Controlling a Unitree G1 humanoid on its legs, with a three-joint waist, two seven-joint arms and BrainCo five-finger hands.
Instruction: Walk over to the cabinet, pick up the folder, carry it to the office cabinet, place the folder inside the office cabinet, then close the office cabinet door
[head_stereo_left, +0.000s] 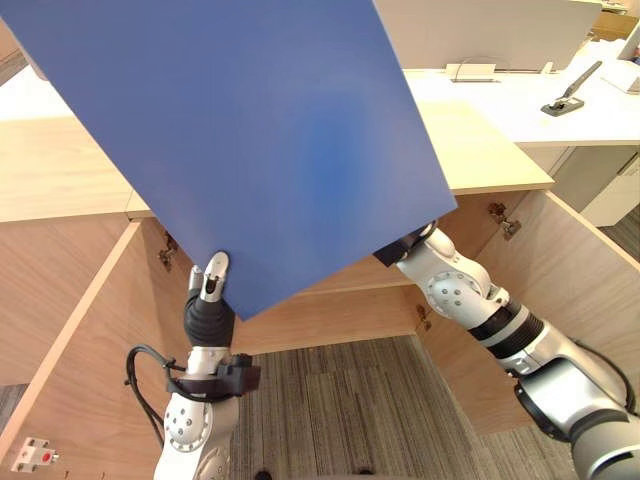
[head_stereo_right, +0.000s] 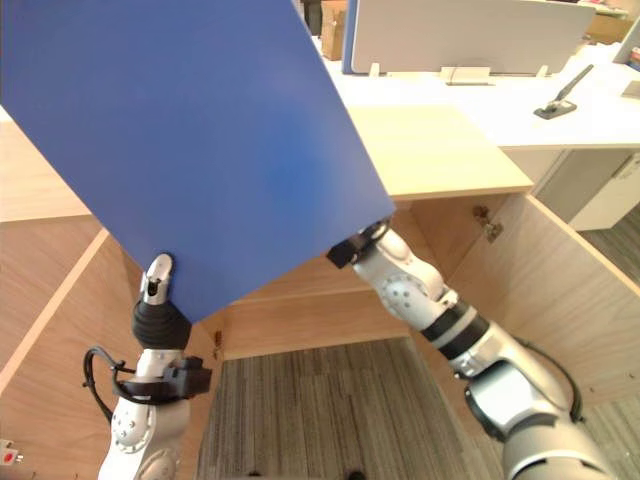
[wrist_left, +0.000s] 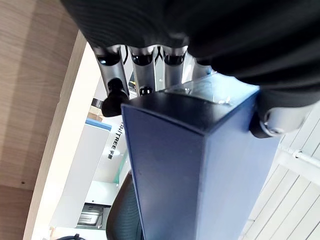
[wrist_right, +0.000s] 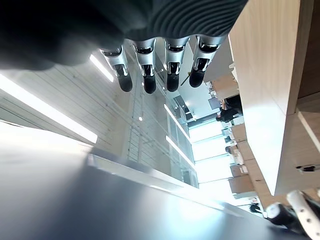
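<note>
Here, the left arm rises straight up before the office cabinet (head_stereo_left: 480, 150), and the left hand (head_stereo_left: 208, 315) clamps the lower corner of the single blue folder (head_stereo_left: 250, 140), fingers on one face and thumb on the other. The folder hangs tilted above the cabinet's opening, covering much of its wooden top. The right arm slants up behind the folder's lower edge. The right hand (wrist_right: 147, 70) has straight, relaxed fingers. Two doors stand open, the left door (head_stereo_left: 70, 330) and the right door (head_stereo_left: 570, 290).

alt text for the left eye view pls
A large blue folder, tilted, fills the upper left, gripped at its lower corner by the robot's left hand with the open right hand behind it. Behind stands an open wooden cabinet.
</note>
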